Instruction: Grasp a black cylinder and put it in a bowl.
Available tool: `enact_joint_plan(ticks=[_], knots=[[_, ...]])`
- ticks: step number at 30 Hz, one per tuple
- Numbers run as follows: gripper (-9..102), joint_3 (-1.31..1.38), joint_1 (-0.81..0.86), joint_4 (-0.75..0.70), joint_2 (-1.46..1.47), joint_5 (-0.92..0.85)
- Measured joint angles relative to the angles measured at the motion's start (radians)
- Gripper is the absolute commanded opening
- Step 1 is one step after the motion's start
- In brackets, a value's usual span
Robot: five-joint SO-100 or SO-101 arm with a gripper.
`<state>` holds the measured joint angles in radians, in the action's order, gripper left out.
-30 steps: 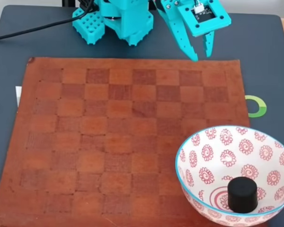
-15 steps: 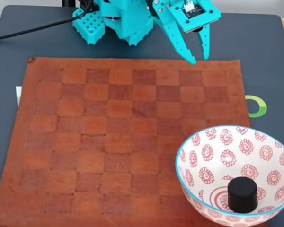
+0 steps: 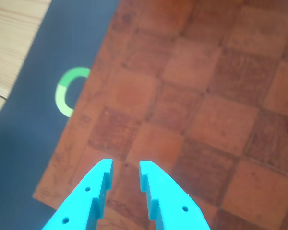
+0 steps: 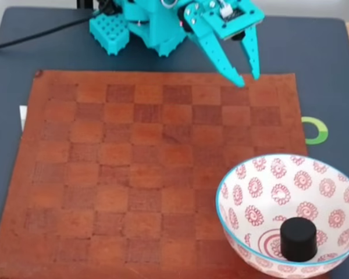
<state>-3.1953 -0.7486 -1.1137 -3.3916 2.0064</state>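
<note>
The black cylinder (image 4: 298, 238) stands upright inside the bowl (image 4: 244, 180), a white bowl with red flower medallions and a light blue rim, at the lower right of the fixed view. My teal gripper (image 4: 248, 78) hangs at the top of that view over the far edge of the brown checkerboard mat (image 4: 134, 168), well away from the bowl. Its fingers are apart with nothing between them. In the wrist view the gripper (image 3: 126, 170) points down at the mat's corner squares, open and empty.
The teal arm base (image 4: 145, 23) and a black cable (image 4: 35, 35) sit at the top of the fixed view. A green ring mark (image 4: 315, 131) lies on the dark table right of the mat, also seen as the green ring mark (image 3: 67, 91). A light wooden surface (image 3: 14, 38) borders the table.
The gripper has swung slightly left and lowered toward the mat's far edge. The cylinder and bowl have not moved.
</note>
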Motion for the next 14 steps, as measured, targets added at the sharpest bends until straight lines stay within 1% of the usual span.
enact_joint_plan(ticks=[14], knots=[[5, 0.000, 0.000, -0.054, 0.000, -0.002]])
